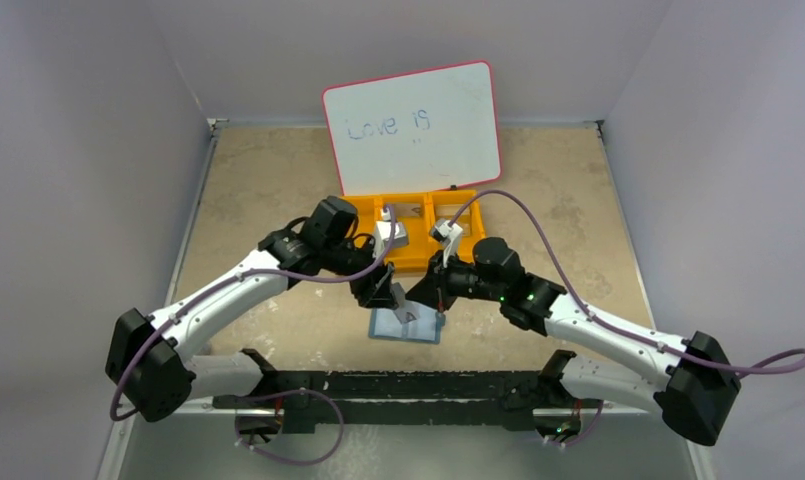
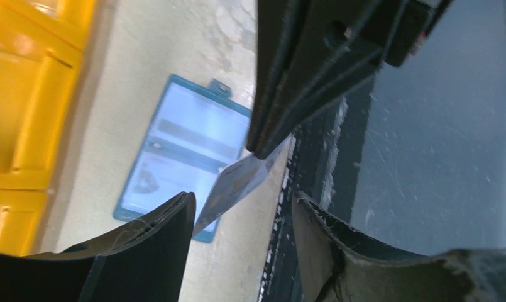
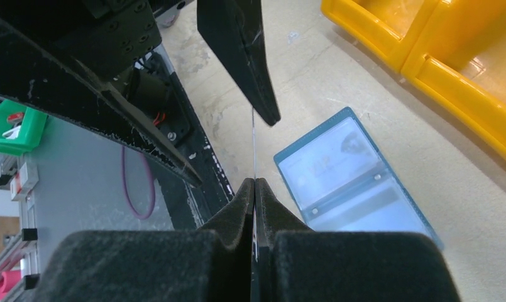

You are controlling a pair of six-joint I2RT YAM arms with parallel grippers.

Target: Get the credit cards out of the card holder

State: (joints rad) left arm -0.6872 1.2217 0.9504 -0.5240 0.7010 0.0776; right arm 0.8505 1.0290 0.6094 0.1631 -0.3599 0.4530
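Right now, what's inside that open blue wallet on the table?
Pale blue-grey pockets show inside the card holder, with faint shapes that may be cards; I cannot tell. The card pinched in the right hand covers part of it.

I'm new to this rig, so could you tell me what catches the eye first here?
At the centre, above the open teal card holder, the right gripper is shut on a credit card, with the left gripper open close to it. Behind stands a pink-rimmed whiteboard reading "Love is".

Right gripper [image 3: 255,184] pads [image 3: 236,206]: matt, hard black plastic. The card [image 2: 234,185] between them is thin and smooth. Beside them, wallet [image 3: 344,170] pockets look glossy; the bin [image 3: 439,69] beyond is shiny orange plastic.
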